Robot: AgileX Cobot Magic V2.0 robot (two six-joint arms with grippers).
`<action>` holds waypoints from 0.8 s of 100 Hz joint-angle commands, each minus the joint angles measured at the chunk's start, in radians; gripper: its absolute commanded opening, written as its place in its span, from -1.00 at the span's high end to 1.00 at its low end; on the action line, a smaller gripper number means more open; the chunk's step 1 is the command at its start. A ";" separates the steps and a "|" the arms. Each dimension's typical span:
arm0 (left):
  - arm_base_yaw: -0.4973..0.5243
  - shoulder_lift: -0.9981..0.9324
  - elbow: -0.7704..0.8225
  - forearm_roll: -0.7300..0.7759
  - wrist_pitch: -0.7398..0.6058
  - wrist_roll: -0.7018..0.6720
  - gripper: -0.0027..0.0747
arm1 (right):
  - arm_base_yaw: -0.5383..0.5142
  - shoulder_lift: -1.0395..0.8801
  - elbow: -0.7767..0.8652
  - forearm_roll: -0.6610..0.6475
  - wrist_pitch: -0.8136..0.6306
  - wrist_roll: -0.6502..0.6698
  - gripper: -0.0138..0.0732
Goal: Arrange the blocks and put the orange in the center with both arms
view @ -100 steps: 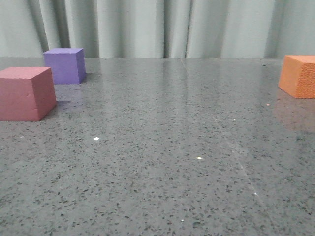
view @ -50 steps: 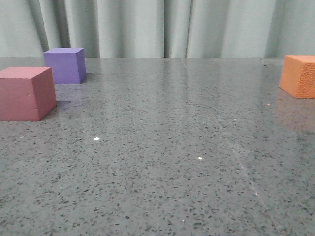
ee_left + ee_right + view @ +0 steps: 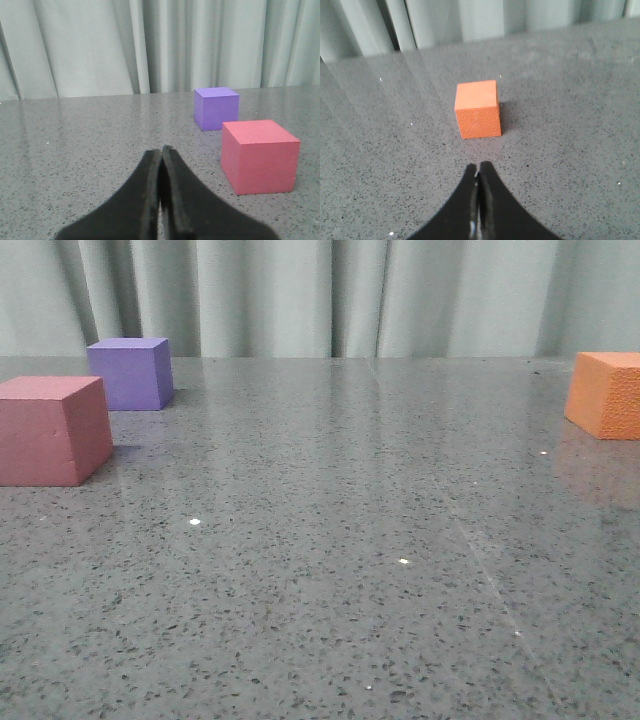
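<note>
The pink-red cube (image 3: 52, 430) sits at the table's left edge in the front view, with the purple cube (image 3: 130, 373) just behind it. The orange cube (image 3: 607, 394) with a pebbled face sits at the far right. Neither gripper shows in the front view. In the left wrist view my left gripper (image 3: 161, 150) is shut and empty, with the pink-red cube (image 3: 260, 156) ahead and to one side and the purple cube (image 3: 216, 107) beyond it. In the right wrist view my right gripper (image 3: 478, 166) is shut and empty, a short way in front of the orange cube (image 3: 478, 110).
The grey speckled stone table (image 3: 330, 540) runs back to a pale pleated curtain (image 3: 300, 295). A thin seam (image 3: 490, 580) crosses the tabletop at the right.
The front view shifts by a few pixels between frames; the cubes keep their places on the table.
</note>
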 commanded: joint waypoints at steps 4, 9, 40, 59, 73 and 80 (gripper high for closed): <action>-0.007 -0.033 0.054 -0.008 -0.077 -0.005 0.98 | -0.006 0.175 -0.154 0.001 -0.013 0.001 0.84; -0.007 -0.033 0.054 -0.008 -0.077 -0.005 0.98 | -0.006 0.238 -0.193 0.001 -0.017 0.001 0.84; -0.007 -0.033 0.054 -0.008 -0.077 -0.005 0.98 | -0.006 0.486 -0.279 0.008 -0.033 0.001 0.59; -0.007 -0.033 0.054 -0.008 -0.077 -0.005 0.98 | -0.006 0.518 -0.279 0.044 -0.048 0.001 -0.66; -0.007 -0.033 0.054 -0.008 -0.077 -0.005 0.98 | -0.006 0.518 -0.279 0.048 -0.077 -0.004 -0.78; -0.007 -0.033 0.054 -0.008 -0.077 -0.005 0.98 | -0.006 0.520 -0.286 0.048 -0.094 -0.008 -0.78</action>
